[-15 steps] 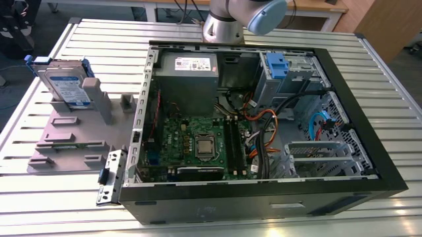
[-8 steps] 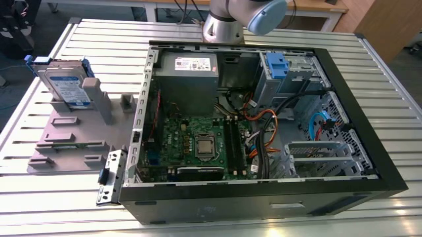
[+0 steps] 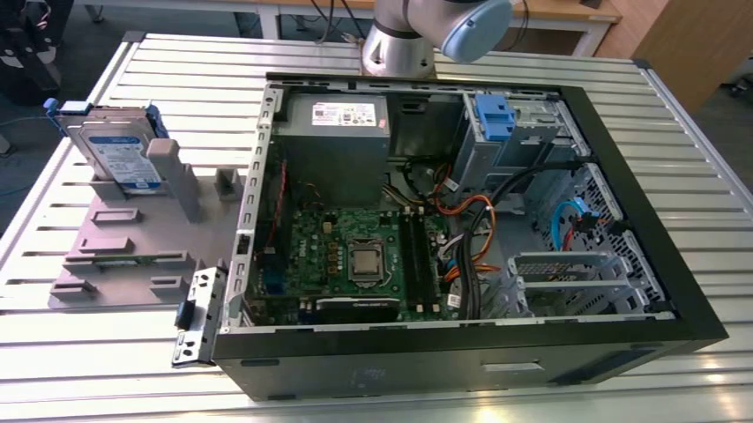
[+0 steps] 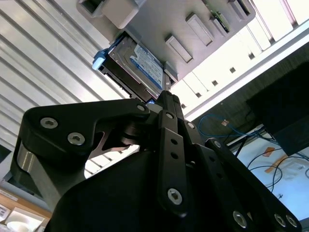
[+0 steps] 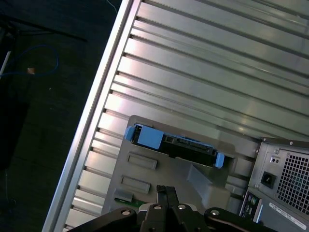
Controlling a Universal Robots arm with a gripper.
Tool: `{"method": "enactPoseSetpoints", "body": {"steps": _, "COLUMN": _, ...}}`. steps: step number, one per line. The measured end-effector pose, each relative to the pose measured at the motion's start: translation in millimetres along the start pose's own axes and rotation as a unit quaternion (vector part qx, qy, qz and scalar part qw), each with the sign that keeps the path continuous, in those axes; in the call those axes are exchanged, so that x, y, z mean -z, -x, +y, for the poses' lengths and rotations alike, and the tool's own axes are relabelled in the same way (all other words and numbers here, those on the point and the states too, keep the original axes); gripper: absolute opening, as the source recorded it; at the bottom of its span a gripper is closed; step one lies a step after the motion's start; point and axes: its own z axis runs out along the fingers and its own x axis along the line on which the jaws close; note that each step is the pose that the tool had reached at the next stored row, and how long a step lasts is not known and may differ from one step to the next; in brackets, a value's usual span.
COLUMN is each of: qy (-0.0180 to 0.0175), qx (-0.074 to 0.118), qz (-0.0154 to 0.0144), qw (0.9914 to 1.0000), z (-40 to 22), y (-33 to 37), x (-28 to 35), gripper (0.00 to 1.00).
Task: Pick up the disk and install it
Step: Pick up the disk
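The gripper (image 5: 164,189), fingers pressed together and empty, hangs apart from the disk (image 3: 118,154) standing on edge in its grey holder (image 3: 118,256).

Ribbed silver surface (image 3: 682,159) under me, slats running side to side in the exterior view. Two things sit directly on it: a grey moulded fixture (image 3: 118,256) toward the exterior view's left and, just beside it, an open computer case (image 3: 471,361) lying on its side, covering the middle and right.

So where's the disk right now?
At the exterior view's left, the disk stands on edge in a grey holder on the table, beside the open computer case.
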Motion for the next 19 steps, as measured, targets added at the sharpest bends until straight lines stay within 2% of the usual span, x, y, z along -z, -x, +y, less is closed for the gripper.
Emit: {"method": "enactPoseSetpoints", "body": {"steps": 19, "qy": 0.0002, "qx": 0.007, "qz": 0.0003, "qw": 0.99998, "z": 0.0, "y": 0.0, "x": 0.0, "gripper": 0.11}}
